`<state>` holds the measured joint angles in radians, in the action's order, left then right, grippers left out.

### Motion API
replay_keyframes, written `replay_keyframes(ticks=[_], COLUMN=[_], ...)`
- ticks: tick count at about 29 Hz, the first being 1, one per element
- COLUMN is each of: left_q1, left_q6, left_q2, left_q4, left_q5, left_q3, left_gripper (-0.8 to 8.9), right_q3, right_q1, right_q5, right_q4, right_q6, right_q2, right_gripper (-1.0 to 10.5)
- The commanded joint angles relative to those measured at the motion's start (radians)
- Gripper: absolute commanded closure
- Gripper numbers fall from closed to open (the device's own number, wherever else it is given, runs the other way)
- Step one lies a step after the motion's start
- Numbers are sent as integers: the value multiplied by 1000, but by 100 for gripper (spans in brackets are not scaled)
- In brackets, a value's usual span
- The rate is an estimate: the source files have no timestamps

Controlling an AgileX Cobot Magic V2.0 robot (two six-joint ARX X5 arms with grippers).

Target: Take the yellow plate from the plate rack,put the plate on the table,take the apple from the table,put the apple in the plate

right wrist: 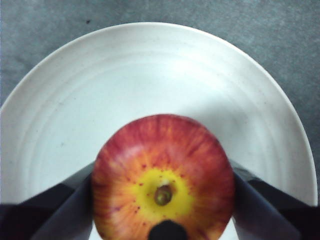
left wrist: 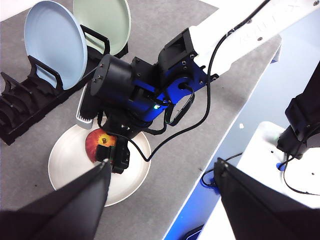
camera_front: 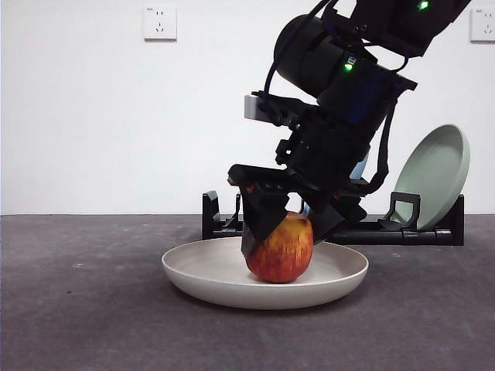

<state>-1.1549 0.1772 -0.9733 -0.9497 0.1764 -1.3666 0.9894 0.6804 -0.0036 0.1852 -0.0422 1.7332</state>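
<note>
From across the table, the wide cream-coloured yellow plate [camera_front: 264, 280] lies flat on the dark grey matte table [camera_front: 77, 309], just in front of the low black plastic plate rack [camera_front: 418, 228]. The roundish red apple with yellow-orange streaks [camera_front: 281, 251] sits inside the plate, its underside apparently touching the plate floor. The right gripper [camera_front: 282, 224] comes down from above with one black jaw on each side of the apple, gripping it. A sage-green plate [camera_front: 435, 174] leans in the rack behind the yellow plate.

In the left wrist view, the left gripper [left wrist: 162, 187] hangs high over the table edge, well apart from the yellow plate [left wrist: 65, 170], jaws spread and holding nothing. The right gripper [left wrist: 112, 152] is clamped on the apple [left wrist: 97, 142] in the plate, and a pale blue plate [left wrist: 54, 42] stands beside the green one in the rack [left wrist: 25, 107], beyond the yellow plate.

In the right wrist view, the apple [right wrist: 162, 177] fills the space between both jaws, stem end up, with the yellow plate [right wrist: 150, 75] beneath it.

The apple looks ready to be let go. It sits toward one side of the plate rather than dead centre, so if the jaws part unevenly or lift while dragging on the skin, it could roll toward the rim or nudge the plate along the table.
</note>
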Motion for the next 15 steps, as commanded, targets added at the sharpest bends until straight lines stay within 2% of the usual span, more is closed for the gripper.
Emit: replay_keyframes(ticks=[1,2,10,15], left_q1=[-3,-3,-3,-3], left_q6=[7,7,7,7], left_q2=[1,1,1,1], left_q4=[5,5,5,4], left_q5=[2,2,2,2], left_q3=[5,4,4,4], left_gripper=[468,468,468,468], right_q3=[-2,-2,0,0], right_q1=[2,2,2,2], right_q5=[3,3,3,4], right_q4=[11,11,12,82], right_q6=[-9,-10,-9,-10], right_q2=[15,14,-47,-158], right_gripper=[312,277,281,282])
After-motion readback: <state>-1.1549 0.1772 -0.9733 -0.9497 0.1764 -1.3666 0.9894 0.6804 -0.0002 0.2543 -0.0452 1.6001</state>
